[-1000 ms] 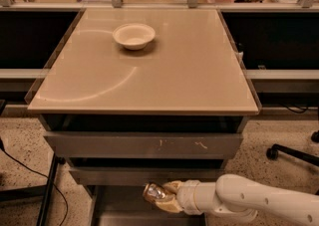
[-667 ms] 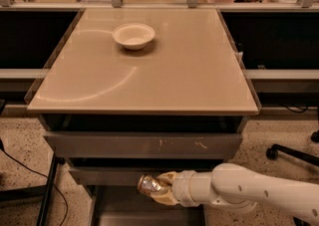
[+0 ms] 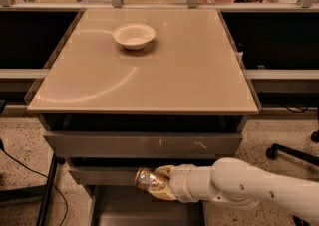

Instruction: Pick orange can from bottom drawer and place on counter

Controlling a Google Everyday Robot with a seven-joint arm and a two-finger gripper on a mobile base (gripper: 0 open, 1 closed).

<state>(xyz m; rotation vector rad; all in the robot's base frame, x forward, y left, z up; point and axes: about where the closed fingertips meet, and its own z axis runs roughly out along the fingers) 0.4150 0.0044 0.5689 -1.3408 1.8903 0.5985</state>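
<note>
My gripper point(image 3: 155, 184) reaches in from the lower right on a white arm and is shut on the orange can point(image 3: 147, 178). The can's shiny silver end points left. I hold it above the open bottom drawer point(image 3: 124, 209), level with the front of the middle drawer point(image 3: 104, 175). The beige counter point(image 3: 149, 70) lies above, with a pale curved arc mark on its left half.
A white bowl point(image 3: 133, 36) sits on the far part of the counter. The scratched top drawer front point(image 3: 142, 145) is below the counter edge. A metal frame leg point(image 3: 49, 190) and a black cable point(image 3: 30, 175) are at left. A chair base point(image 3: 294, 153) stands at right.
My gripper has risen with the can out of the bottom drawer and moved a little left, from low over the drawer floor to the height of the middle drawer front.
</note>
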